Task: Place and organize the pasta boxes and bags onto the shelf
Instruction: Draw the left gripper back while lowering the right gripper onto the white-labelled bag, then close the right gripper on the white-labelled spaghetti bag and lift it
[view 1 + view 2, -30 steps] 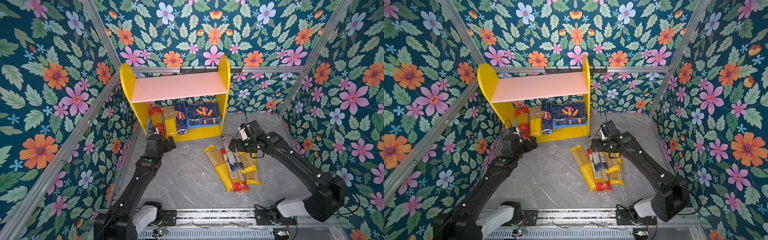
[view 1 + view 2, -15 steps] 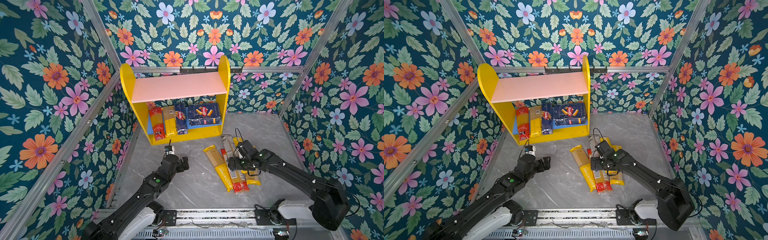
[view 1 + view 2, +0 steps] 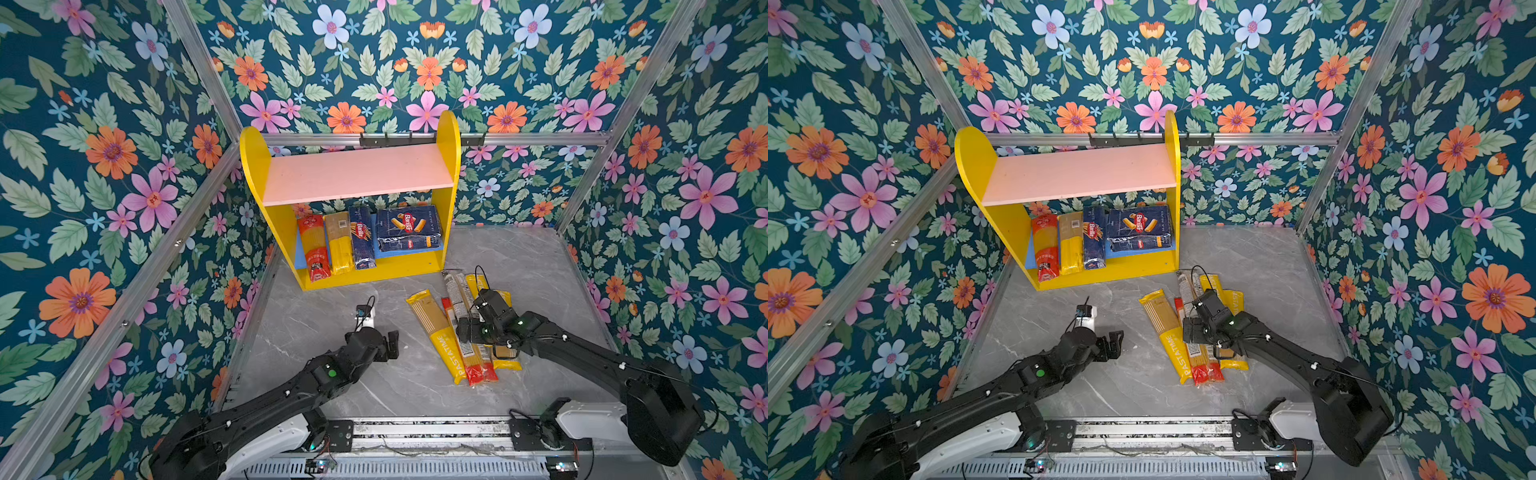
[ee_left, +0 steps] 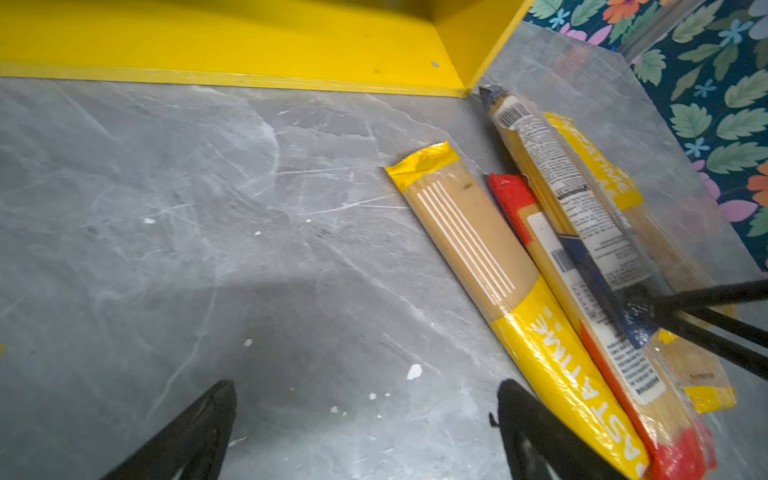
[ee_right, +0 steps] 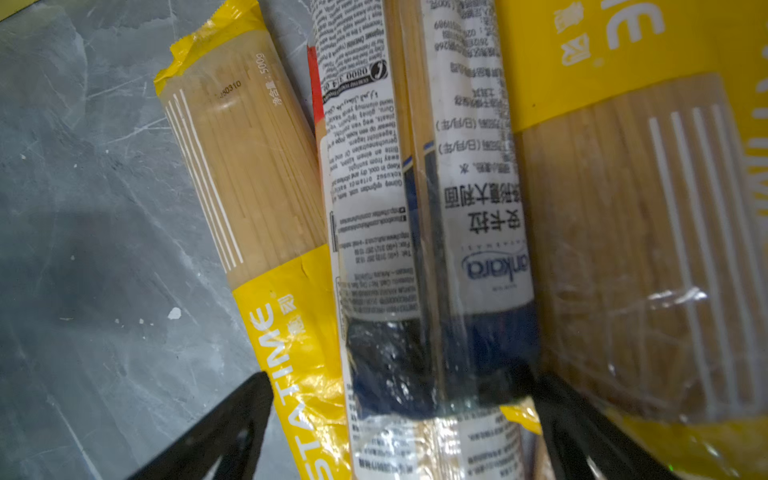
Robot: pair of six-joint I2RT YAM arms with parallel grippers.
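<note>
Yellow-sided shelf (image 3: pixel 451 166) is standing at the back of the grey marble surface (image 3: pixel 374 386). Its blue lower board is carrying, left to right in both top views, a red-and-clear bag (image 3: pixel 313 245), a plain yellow bag (image 3: pixel 338 243), a narrow Barilla box (image 3: pixel 361 237) and a wide Barilla box (image 3: pixel 409 228). Further bags are lying bunched on the surface near the shelf's right end:
- PASTATIME bag (image 3: pixel 438 332)
- red-ended bag (image 4: pixel 513 199)
- blue-banded clear bag (image 5: pixel 436 249), lying on top
- second yellow bag (image 5: pixel 623 228)

Left pincer (image 4: pixel 365 386) is hovering over bare surface, spread wide, holding nothing. Right pincer (image 5: pixel 403 378) is straddling the blue-banded clear bag, jaws wide apart, not clamping it.

Overhead pair; wrist cameras facing bags (image 5: pixel 415 187)
</note>
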